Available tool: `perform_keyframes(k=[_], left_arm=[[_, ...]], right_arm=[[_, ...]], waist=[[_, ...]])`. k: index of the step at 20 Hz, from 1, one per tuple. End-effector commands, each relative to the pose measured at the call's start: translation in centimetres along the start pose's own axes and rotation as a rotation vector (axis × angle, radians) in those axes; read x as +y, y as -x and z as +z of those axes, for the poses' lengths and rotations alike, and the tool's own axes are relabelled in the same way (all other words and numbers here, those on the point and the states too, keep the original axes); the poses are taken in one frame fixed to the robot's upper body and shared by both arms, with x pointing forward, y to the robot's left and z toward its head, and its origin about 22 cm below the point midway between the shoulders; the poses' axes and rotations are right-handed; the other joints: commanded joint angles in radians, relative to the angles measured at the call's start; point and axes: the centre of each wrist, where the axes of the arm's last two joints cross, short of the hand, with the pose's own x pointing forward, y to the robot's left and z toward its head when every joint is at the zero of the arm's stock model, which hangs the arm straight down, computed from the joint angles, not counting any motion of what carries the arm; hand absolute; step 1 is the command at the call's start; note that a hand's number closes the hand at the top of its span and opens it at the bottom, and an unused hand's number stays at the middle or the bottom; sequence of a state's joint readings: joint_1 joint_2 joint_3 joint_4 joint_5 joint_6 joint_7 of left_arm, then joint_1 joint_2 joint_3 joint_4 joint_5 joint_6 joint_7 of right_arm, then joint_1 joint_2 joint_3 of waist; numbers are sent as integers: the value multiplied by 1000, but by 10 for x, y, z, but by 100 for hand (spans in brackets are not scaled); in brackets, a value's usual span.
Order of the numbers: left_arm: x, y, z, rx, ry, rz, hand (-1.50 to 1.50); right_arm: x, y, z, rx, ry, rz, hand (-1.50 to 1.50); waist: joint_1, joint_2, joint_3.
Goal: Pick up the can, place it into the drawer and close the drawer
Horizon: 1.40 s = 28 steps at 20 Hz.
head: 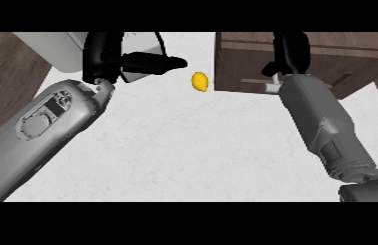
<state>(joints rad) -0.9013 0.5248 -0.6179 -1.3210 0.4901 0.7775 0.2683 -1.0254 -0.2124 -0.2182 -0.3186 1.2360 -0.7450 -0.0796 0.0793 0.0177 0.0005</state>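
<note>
Even, bright light; white counter (184,149) shows faint, soft shadows.

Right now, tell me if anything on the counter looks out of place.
Only the lemon: it lies loose on the bare counter between the left hand and the drawer. Nothing looks spilled or damaged.

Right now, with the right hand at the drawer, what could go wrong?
1. The can is not visible, so I cannot tell whether it lies fully inside the wooden drawer; closing could jam it.
2. The right hand reaches over the drawer, so it might get caught.
3. The left hand points toward the lemon and might knock it.
</note>
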Motion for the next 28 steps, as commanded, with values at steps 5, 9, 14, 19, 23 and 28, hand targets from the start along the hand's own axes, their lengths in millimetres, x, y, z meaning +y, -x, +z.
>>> perform_keyframes(k=[5,9,14,19,23,28], left_arm=[[4,5,5,-7,13,-9,-150],[12,18,14,-12,17,-6,-150],[11,18,16,-7,2,1,-150],[14,26,19,0,-7,-1,-150],[25,27,23,-6,-33,-6,-150],[44,29,23,10,-30,3,-150]], right_arm=[[-19,-32,-31,-22,9,-76,-150],[-13,-35,-25,-19,55,-198,-150],[-25,-43,-37,14,73,-410,-150],[-28,-53,-41,20,88,-588,-150],[-23,-53,-37,80,77,-801,-150],[-26,-38,-40,107,67,-871,-150]], waist=[[22,19,3],[28,17,4],[13,10,5],[-2,8,4],[-21,-8,4],[-21,-1,1]])
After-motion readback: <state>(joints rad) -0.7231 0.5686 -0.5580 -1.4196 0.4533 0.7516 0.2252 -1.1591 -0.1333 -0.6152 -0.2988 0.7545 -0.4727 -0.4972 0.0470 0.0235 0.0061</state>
